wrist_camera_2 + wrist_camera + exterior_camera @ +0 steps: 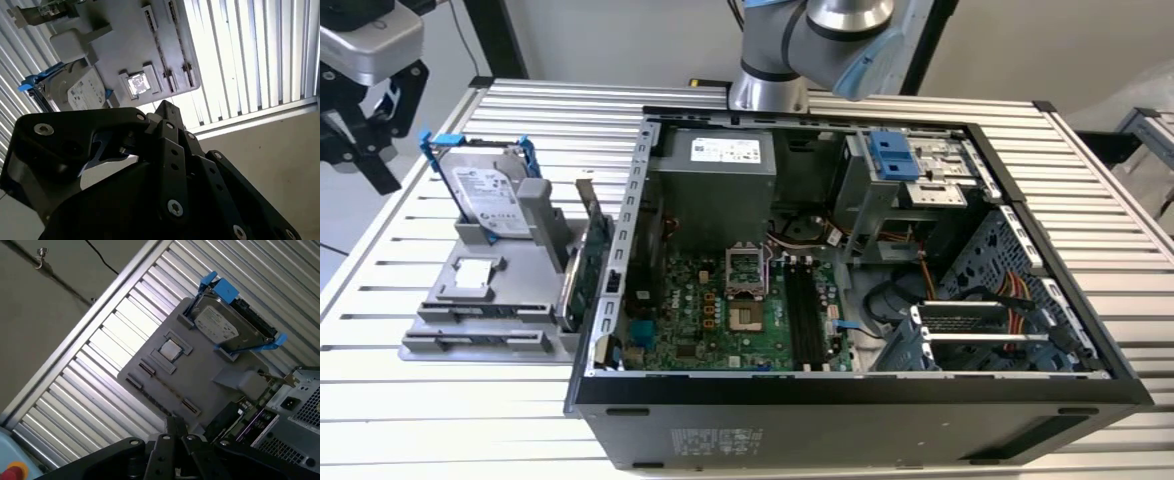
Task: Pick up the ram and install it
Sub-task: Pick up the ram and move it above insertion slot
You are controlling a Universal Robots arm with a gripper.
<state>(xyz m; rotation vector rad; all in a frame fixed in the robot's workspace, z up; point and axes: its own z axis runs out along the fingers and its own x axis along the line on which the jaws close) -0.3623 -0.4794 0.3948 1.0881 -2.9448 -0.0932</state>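
My pincer shows matte black in the second wrist view, dotted with bright steel screw heads. The table runs in pale silver ribs, stripe after stripe. At the exterior view's left, a flat grey holder carries a silver hard drive with a white label, clipped in a bright blue frame. At centre, the case is black and its motherboard green, with a blue latch and red, yellow and orange wires. My arm is silver, capped light blue.
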